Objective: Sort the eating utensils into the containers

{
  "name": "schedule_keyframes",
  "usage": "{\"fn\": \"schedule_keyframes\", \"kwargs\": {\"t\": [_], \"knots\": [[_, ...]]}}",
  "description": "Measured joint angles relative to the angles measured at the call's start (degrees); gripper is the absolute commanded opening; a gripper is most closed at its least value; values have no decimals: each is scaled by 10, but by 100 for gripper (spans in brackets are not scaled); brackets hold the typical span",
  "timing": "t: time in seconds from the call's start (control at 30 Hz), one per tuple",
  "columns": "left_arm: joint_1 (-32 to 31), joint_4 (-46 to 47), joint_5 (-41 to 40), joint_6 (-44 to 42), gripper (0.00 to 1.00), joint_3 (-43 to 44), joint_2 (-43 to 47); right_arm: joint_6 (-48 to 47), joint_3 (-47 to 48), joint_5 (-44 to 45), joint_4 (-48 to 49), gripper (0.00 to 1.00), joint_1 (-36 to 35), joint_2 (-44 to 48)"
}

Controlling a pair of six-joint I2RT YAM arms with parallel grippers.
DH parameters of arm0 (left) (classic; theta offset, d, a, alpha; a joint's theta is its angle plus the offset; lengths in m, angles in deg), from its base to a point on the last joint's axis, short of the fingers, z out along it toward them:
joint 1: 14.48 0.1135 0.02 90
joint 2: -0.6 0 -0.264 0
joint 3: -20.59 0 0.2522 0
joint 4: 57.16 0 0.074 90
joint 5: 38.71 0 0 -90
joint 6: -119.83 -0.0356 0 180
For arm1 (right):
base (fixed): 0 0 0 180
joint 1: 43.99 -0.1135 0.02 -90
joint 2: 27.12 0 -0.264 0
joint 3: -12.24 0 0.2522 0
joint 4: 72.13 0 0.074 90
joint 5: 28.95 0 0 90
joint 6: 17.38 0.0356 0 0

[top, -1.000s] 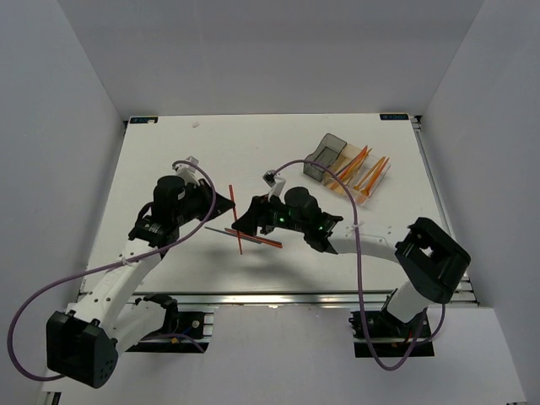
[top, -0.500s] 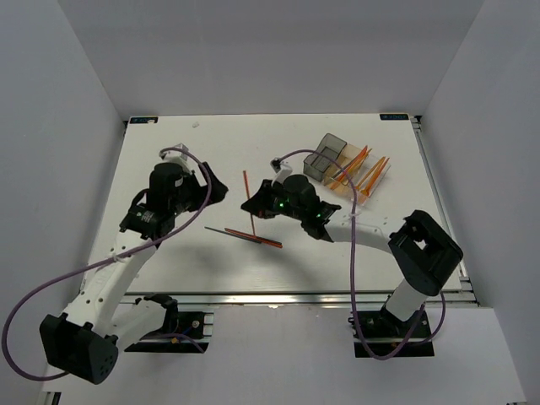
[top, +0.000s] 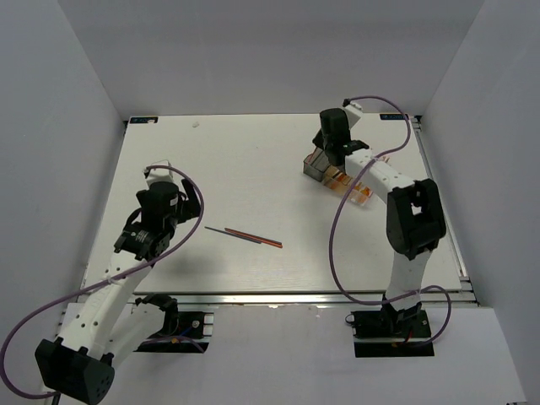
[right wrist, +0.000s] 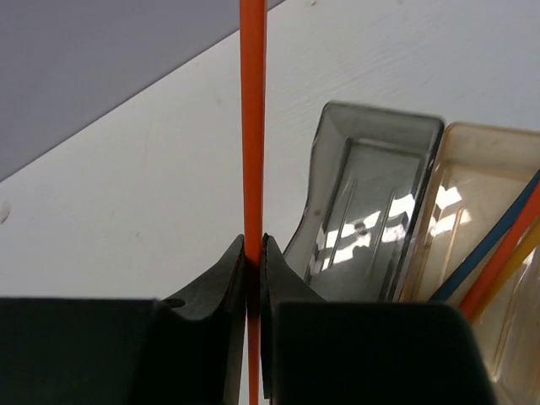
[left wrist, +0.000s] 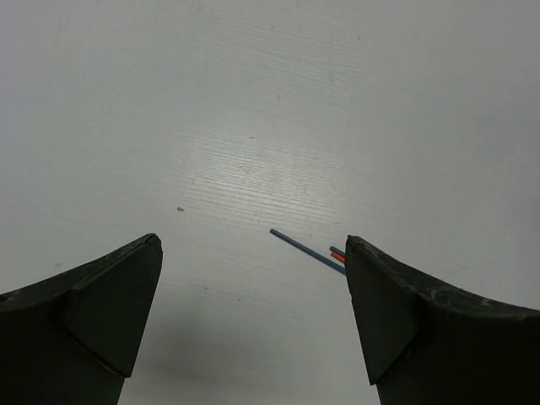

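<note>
Item 1: my right gripper (right wrist: pixel 253 253), clamped on 1 orange stick (right wrist: pixel 251 101), held upright beside the smoky grey bin (right wrist: pixel 363 194), likely for dropping in.
Item 2: my left gripper (left wrist: pixel 253 312), jaws apart, idle near the loose sticks (top: pixel 245 235) lying unsorted mid-frame.

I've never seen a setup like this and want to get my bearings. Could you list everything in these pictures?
Table: one, white, grey walls around.
Dark grey bin: one, smoky, far right of the table, looks empty.
Amber bin: one, joined to the grey one.
Clear bin: one, end of that row, largely hidden by the arm.
Binned utensils: at least three, blue, orange, yellow, in the paler bins.
Blue-grey sticks: two, lying mid-table.
Red stick: one, close alongside them.
Orange-red stick: one, clamped beside the dark grey bin.
Cables: two, purple, one per arm.
Left arm: white and black, near left; jaws open, empty.
Right arm: reaching to the bins; jaws shut on the orange-red stick.
</note>
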Motion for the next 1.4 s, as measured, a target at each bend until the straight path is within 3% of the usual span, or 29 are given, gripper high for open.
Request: {"fn": "schedule_keyframes", "kwargs": {"t": [0.17, 0.57, 0.63, 0.77, 1.1, 1.27, 1.4], "knots": [[0, 14, 17, -11, 98, -2, 5, -11, 100, 52, -52, 0, 26, -95], [0, 16, 47, -19, 98, -2, -3, -13, 130, 64, -76, 1, 49, -165], [0, 16, 48, -20, 98, -2, -3, -13, 130, 59, -77, 18, 49, -169], [0, 16, 52, -21, 98, -2, -3, -9, 130, 50, -73, 42, 47, -169], [0, 20, 56, -21, 98, -2, -3, -10, 126, 33, -73, 47, 47, -160], [0, 23, 56, -20, 98, -3, -3, -28, 126, 19, -83, 64, 43, -114], [0, 23, 51, -11, 98, -2, -19, -102, 99, -21, -64, 69, 22, -32]]}}
